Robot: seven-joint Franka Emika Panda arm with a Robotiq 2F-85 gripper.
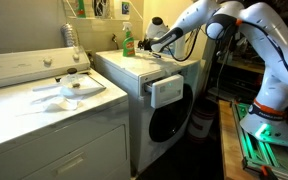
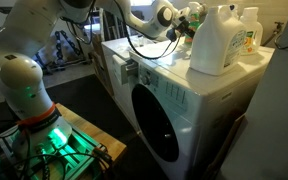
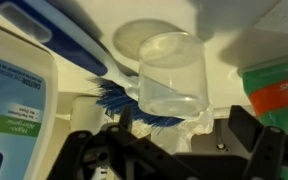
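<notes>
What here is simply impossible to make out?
1. Pincer: too small in both exterior views, a dark blur along the wrist view's bottom edge; open, but otherwise unclear.
2. Blue brush: handle cut off at the wrist view's top-left corner.
3. Green bottle: cut off by the wrist view's right edge, lettering blurred.
4. Detergent jug: label too small to read in an exterior view.

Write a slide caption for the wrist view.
Open pincer above a washer top, facing a clear plastic cup and blue brush, between a white detergent bottle and a green container.
</notes>
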